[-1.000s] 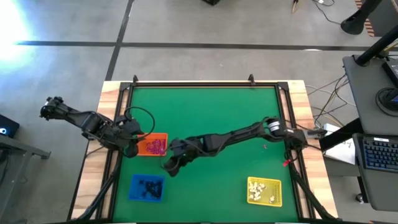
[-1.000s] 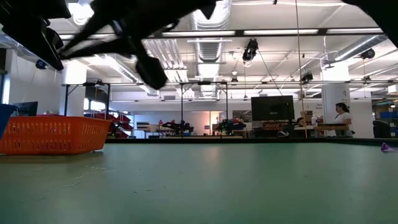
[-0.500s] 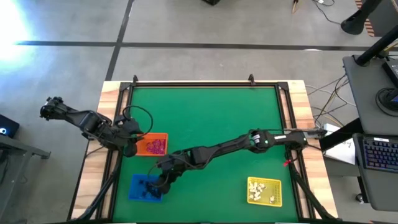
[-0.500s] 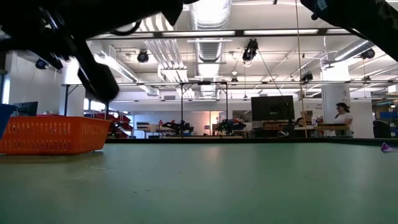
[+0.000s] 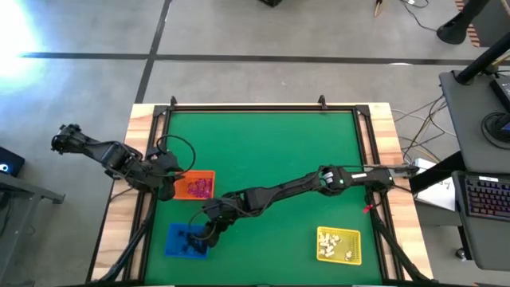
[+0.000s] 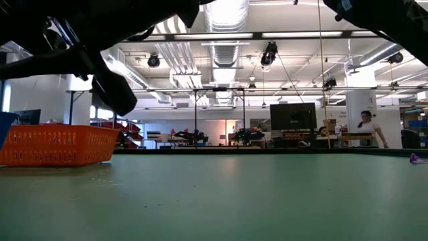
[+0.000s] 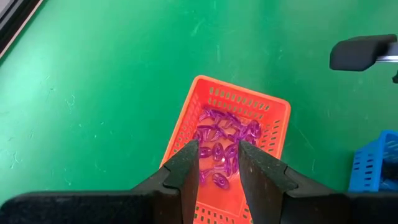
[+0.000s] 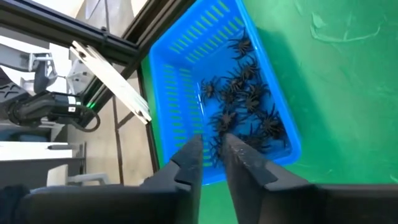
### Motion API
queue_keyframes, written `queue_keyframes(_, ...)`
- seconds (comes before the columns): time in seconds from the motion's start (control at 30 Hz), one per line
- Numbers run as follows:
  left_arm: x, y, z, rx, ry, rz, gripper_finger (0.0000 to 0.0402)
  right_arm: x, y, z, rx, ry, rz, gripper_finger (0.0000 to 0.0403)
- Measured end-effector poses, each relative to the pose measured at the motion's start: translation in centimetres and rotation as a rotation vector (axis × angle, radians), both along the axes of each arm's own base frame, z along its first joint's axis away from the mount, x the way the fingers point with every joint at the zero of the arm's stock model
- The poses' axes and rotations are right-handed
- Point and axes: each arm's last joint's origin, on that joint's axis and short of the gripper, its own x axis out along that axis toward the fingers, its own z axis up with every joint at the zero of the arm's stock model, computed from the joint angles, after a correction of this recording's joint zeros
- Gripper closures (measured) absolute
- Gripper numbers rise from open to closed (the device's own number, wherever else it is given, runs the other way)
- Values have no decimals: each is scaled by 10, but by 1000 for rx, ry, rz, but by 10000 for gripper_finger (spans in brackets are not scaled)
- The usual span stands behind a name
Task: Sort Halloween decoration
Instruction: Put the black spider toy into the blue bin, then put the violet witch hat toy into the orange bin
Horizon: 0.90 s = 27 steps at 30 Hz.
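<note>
My right end effector hovers over blue tray of black spiders, slightly parted, empty. Left end effector parted above orange tray.

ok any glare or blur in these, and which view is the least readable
High view: a bright glare patch on the floor at the top left corner, table evenly lit. Low view: least readable, the arms are dark backlit shapes against the ceiling lights, and the orange tray is the only tray clearly seen. Left wrist view: sharp on the purple trinkets. Right wrist view: the black spiders in the blue tray are clear.
</note>
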Motion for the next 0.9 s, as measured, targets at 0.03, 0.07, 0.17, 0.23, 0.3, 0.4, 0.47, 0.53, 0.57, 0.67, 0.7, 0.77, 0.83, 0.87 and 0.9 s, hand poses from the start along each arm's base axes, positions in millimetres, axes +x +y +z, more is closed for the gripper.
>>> queue_keyframes(0.03,0,0,0,0,0,0,307,0,0,0,-3,-3,2,341)
queue_keyframes(0.07,0,0,0,0,0,0,307,0,0,0,-5,-5,3,332)
queue_keyframes(0.17,0,0,0,0,-1,0,307,0,-2,0,-8,0,3,311)
queue_keyframes(0.23,0,0,0,-1,-2,0,307,-3,-5,4,-6,33,2,304)
queue_keyframes(0.3,-1,0,0,-2,-3,0,307,-10,-9,12,-9,92,-9,301)
queue_keyframes(0.4,-1,0,0,-2,-2,0,307,-29,-17,32,-59,229,-34,302)
queue_keyframes(0.47,-1,1,0,-1,3,-1,307,-48,-23,46,-146,338,-69,305)
queue_keyframes(0.53,-1,1,0,-3,3,-1,307,-67,-28,60,-250,438,-107,307)
queue_keyframes(0.57,-1,1,0,-3,3,-2,307,-78,-29,65,-307,491,-126,307)
queue_keyframes(0.67,-1,1,0,-3,3,-2,307,-105,-34,85,-459,611,-199,307)
queue_keyframes(0.7,-1,1,0,-3,3,-2,307,-114,-35,91,-497,644,-226,308)
queue_keyframes(0.77,-1,1,0,-3,3,-2,307,-127,-39,99,-544,704,-273,308)
queue_keyframes(0.83,-1,1,0,-3,3,-2,307,-135,-41,105,-572,746,-296,308)
queue_keyframes(0.87,-1,1,0,-3,3,-2,307,-136,-42,105,-573,746,-296,308)
queue_keyframes(0.9,-1,1,0,-3,3,-2,307,-137,-42,106,-572,740,-291,307)
